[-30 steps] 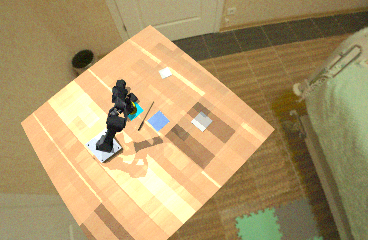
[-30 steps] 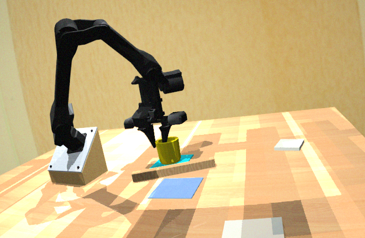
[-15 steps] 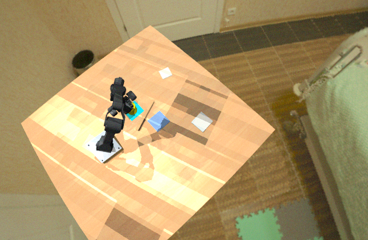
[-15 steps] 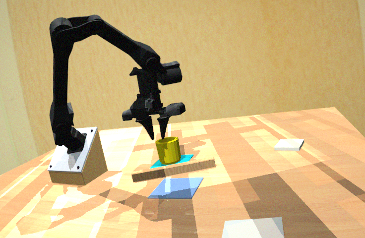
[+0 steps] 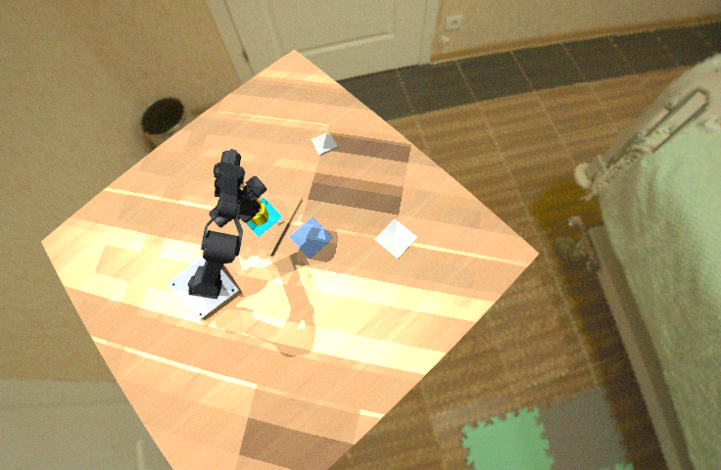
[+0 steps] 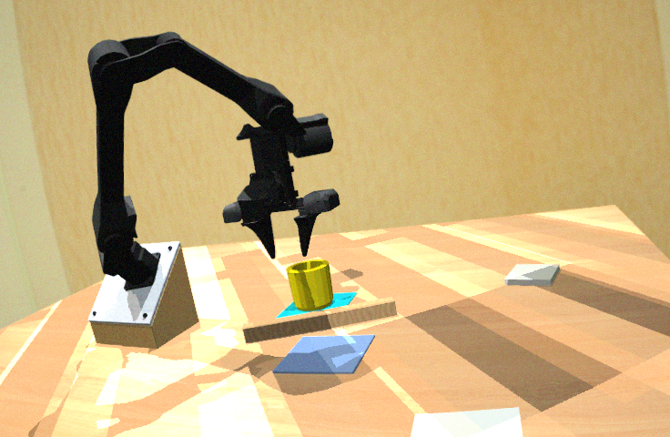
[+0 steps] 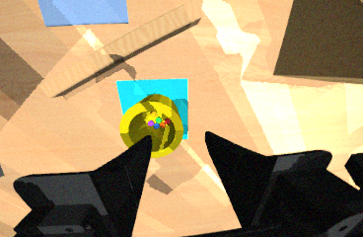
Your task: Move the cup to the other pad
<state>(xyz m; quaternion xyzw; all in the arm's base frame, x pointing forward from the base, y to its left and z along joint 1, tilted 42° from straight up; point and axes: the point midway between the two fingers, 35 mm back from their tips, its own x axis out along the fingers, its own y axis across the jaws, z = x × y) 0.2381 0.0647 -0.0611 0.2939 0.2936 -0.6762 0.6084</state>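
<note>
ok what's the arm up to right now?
The gripper is open and holds nothing, its jaws hanging just above the yellow cup. The cup stands upright on the cyan pad, marbles inside. A wooden bar lies between that pad and the blue pad.

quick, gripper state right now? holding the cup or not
Gripper: open, holding nothing, above the yellow cup standing on the cyan pad.
</note>
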